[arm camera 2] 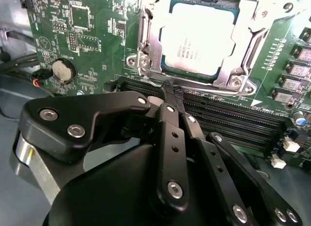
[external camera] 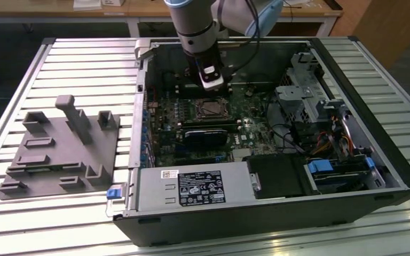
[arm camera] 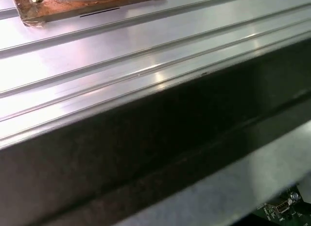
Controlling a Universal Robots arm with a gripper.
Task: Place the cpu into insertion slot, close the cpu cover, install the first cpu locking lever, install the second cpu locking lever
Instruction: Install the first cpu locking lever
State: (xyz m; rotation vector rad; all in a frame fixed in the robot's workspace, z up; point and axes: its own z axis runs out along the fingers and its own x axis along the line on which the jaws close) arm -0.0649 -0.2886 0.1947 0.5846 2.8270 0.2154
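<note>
On the green board the cpu lies under the cpu cover — just beyond the tool; tips clenched.

Pale silvery cpu flat in insertion slot, metal cpu cover lying down around it

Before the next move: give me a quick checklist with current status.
1. cpu in place: ok, its pale face shows through the window of the cpu cover.
2. cpu cover down flat over it: ok.
3. locking lever along the cover's edge nearest the gripper latched: cannot tell.
4. gripper shut, tips at that lever: ok; whether it pinches the lever, cannot tell.
5. gripper clear of the memory slots beneath it: cannot tell.
</note>
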